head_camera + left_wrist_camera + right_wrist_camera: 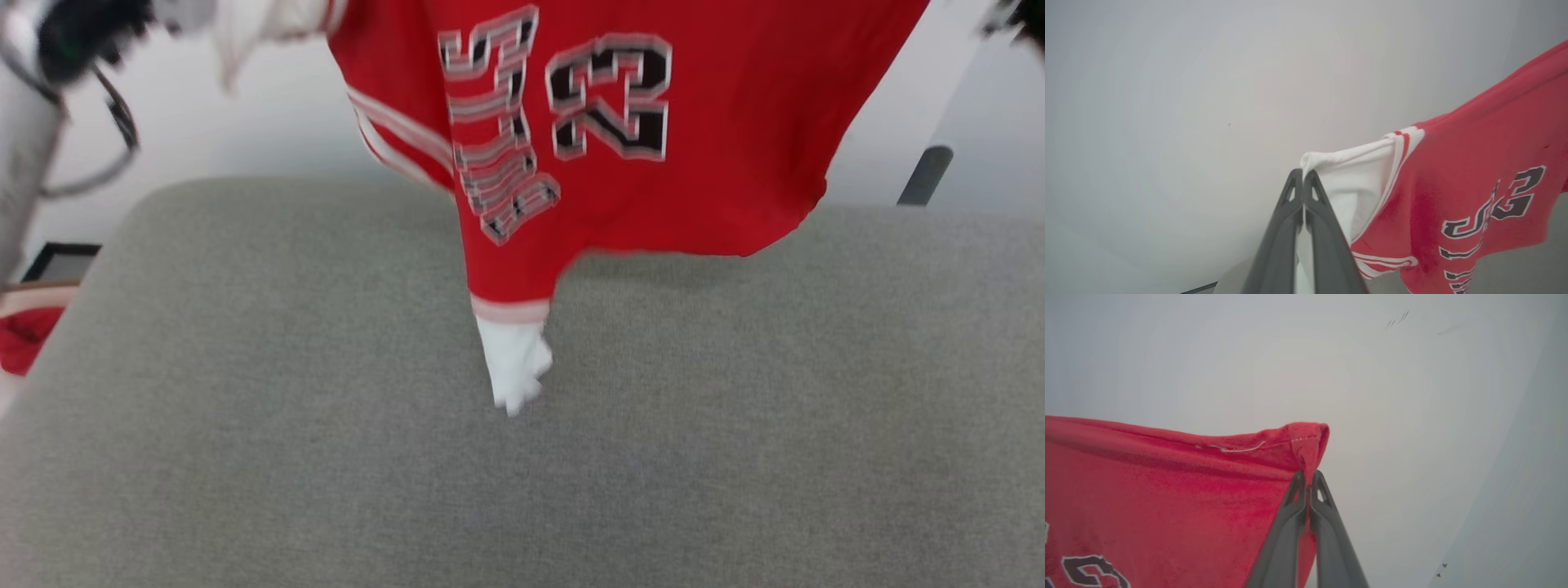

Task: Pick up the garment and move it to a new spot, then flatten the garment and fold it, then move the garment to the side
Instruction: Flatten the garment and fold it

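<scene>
The garment (pixel 718 139), a red jersey with a black white-outlined print, hangs stretched in the air above the grey table (pixel 286 425), print facing me. One white sleeve (pixel 513 367) dangles lowest, close over the tabletop. In the left wrist view my left gripper (pixel 1303 174) is shut on the edge of the other white sleeve (pixel 1355 175). My right gripper (pixel 1308 476) is shut on a red hemmed corner of the garment (pixel 1167 490). The left arm (pixel 24 139) rises blurred at the head view's upper left.
The padded grey table has rounded far corners. Off its left edge lie a red cloth (pixel 24 339) and a dark frame (pixel 61 261) on the floor. A grey post (pixel 927 175) stands beyond the far right. Pale wall lies behind.
</scene>
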